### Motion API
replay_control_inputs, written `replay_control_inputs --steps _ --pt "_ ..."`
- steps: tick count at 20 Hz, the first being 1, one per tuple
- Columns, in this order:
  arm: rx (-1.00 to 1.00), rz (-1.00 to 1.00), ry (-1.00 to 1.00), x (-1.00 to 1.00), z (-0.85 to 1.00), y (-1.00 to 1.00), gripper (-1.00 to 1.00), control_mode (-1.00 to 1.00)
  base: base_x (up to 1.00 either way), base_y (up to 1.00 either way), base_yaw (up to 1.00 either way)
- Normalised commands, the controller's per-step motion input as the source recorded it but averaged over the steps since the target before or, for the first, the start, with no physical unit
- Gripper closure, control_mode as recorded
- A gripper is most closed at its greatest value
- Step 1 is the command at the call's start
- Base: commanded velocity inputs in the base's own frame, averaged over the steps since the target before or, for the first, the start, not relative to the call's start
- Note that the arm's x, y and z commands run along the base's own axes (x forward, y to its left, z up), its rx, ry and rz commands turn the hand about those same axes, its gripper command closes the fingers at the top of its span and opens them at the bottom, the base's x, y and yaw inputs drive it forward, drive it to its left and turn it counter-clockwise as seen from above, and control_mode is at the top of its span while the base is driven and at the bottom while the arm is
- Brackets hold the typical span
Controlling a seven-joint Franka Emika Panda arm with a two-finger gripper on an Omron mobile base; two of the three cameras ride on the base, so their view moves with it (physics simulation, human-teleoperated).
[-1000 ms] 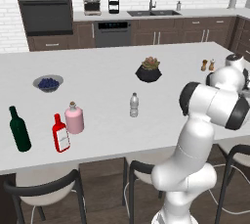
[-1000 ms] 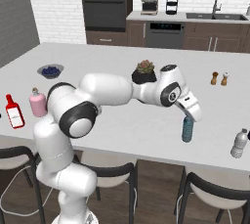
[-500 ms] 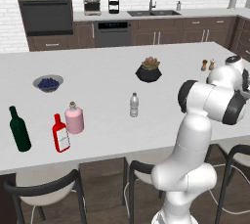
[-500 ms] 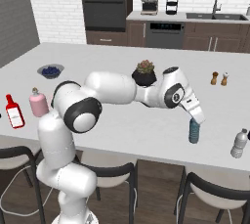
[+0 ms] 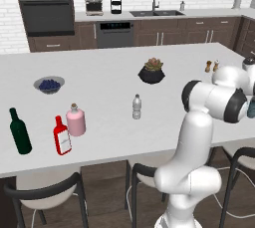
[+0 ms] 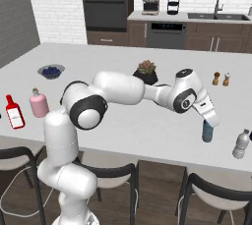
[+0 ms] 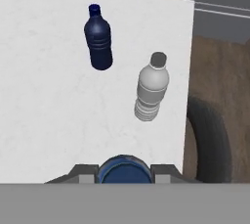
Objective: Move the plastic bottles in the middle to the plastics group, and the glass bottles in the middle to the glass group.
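Placement is the step in hand: the gripper (image 6: 208,121) is clamped on the blue-tinted plastic bottle (image 6: 207,131), which stands on or just above the white counter (image 6: 147,121) near a grey plastic bottle (image 6: 241,144) and a dark blue one (image 7: 98,38). Next, I judge, the fingers should part and lift clear, then go for the clear bottle (image 5: 136,107) mid-counter and the flat red bottle (image 5: 62,136) beside the pink one (image 5: 75,120).

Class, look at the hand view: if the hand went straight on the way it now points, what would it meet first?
The hand already grips a blue-tinted bottle, pointing down. Straight on, the bottle's base would likely meet the white counter, short of the grey bottle and dark blue bottle; depth is unclear.
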Motion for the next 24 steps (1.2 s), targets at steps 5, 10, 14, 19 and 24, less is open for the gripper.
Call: replay_control_inputs --steps 5,10,14,19,24 --pt "0.00 -0.01 0.00 0.25 0.34 -0.39 1.00 -1.00 0.00 0.00 0.00" --pt "0.00 0.00 0.00 0.39 0.02 -0.02 1.00 -1.00 0.00 0.00 0.00" --pt "0.00 0.00 0.00 0.24 -0.21 0.00 1.00 -1.00 0.00 0.00 0.00" --pt "0.00 -0.02 0.00 0.09 -0.11 -0.07 1.00 -1.00 0.00 0.00 0.00" --pt "0.00 -0.04 -0.01 0.00 -0.10 -0.31 1.00 -1.00 0.00 0.00 0.00"
